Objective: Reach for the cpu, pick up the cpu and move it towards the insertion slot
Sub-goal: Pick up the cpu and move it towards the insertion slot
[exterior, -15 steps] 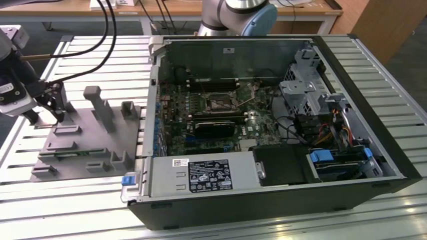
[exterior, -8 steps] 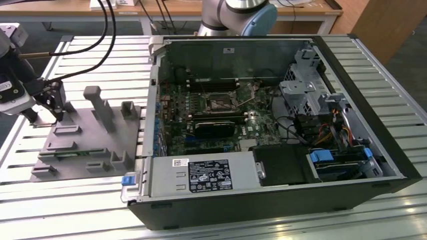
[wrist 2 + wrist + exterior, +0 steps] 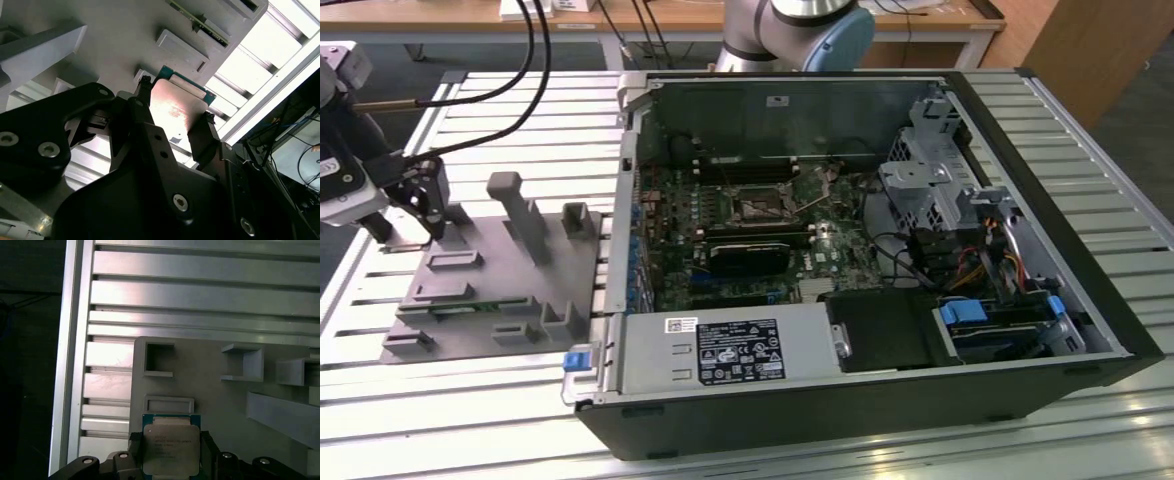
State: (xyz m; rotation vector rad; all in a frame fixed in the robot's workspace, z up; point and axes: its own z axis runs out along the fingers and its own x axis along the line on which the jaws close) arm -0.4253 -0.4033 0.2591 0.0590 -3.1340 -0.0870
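The cpu (image 3: 171, 449), a square chip with a silver top and a green rim, sits between the two black fingers of my gripper (image 3: 171, 452). In the second wrist view the fingers (image 3: 144, 93) press against opposite edges of the cpu (image 3: 175, 107), so the gripper (image 3: 175, 114) is shut on it. It hangs just over the grey fixture plate (image 3: 215, 395). In the exterior view the gripper (image 3: 406, 222) stands over the left end of that plate (image 3: 480, 290). The insertion slot (image 3: 758, 208), a square socket with a silver frame, lies on the motherboard inside the open computer case, far to the exterior view's right.
Grey posts (image 3: 520, 215) and blocks (image 3: 456, 260) rise from the fixture plate between the gripper and the case. The case wall (image 3: 630, 190) stands upright on the plate's side. A black card (image 3: 747, 258) lies below the socket. Black cables (image 3: 520, 70) trail from the arm.
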